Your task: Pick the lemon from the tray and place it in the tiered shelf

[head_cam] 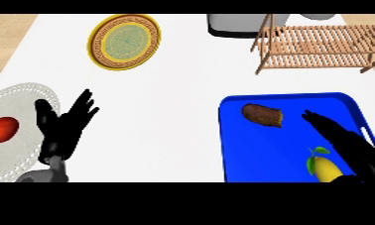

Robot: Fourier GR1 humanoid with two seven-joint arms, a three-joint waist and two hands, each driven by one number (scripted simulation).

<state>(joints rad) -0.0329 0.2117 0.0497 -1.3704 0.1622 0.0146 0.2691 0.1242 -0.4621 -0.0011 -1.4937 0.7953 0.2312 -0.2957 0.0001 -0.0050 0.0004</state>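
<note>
The yellow lemon (324, 167) with a small green leaf lies near the front right of the blue tray (242, 159). My right hand (338, 138) hovers over the tray just above and right of the lemon, fingers straight and pointing up-left, holding nothing. The wooden tiered shelf (315, 45) stands at the back right, beyond the tray. At the lower left my left hand (64, 122) rests open with fingers up, beside a white plate.
A brown food piece (263, 115) lies in the tray's back part. A yellow patterned plate (125, 41) sits at the back left. The white lacy plate (26, 135) at the left edge holds a red item (7, 129). A grey appliance (234, 25) stands behind the shelf.
</note>
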